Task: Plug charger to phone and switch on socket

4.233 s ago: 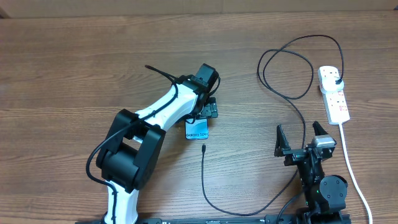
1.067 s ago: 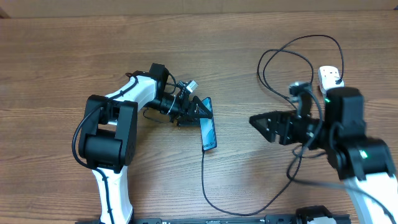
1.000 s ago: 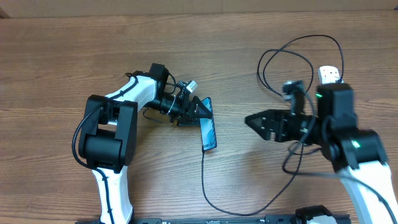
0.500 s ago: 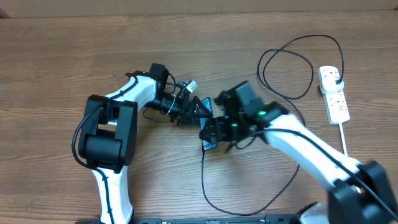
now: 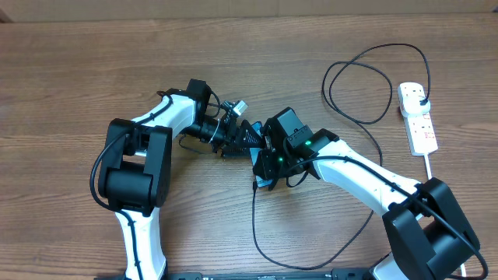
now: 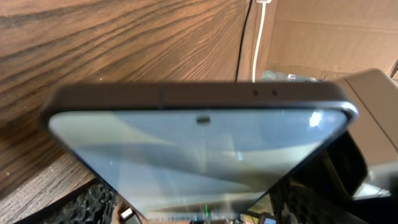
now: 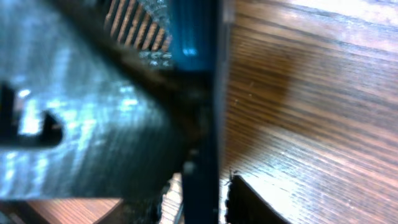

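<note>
Over the last second the right gripper [image 5: 268, 162] had swung from the right side of the overhead frame, beside the cable loops, to the centre, where it met the phone [image 5: 263, 182]. The left gripper [image 5: 247, 138] had not shifted.

From overhead, the phone stood on its long edge at the centre of the desk [image 5: 78, 78]. It was mostly hidden, with only a blue sliver showing under the right gripper. The left jaws came at it from the left and held it up, and the right jaws reached it from the right. The charger [image 5: 254, 225] ran from a tip just below the phone toward the bottom edge. From there it crossed to the right and rose through loops to its plug in the socket [image 5: 418, 118], well apart at the right edge. Whether the tip touched the phone could not be told.

In the left wrist view, the phone filled the frame, dark rim across the top and pale screen below. It sat between the dark fingers [image 6: 93, 202] at the lower corners, so those jaws gripped it across its width.

In the right wrist view, the phone's thin dark edge ran vertically through the centre. One of the fingers [image 7: 74, 124] lay against its left face, and the other's tip showed at the lower right, just beside the opposite face. These jaws straddled the phone, but whether they pinched it could not be told.
</note>
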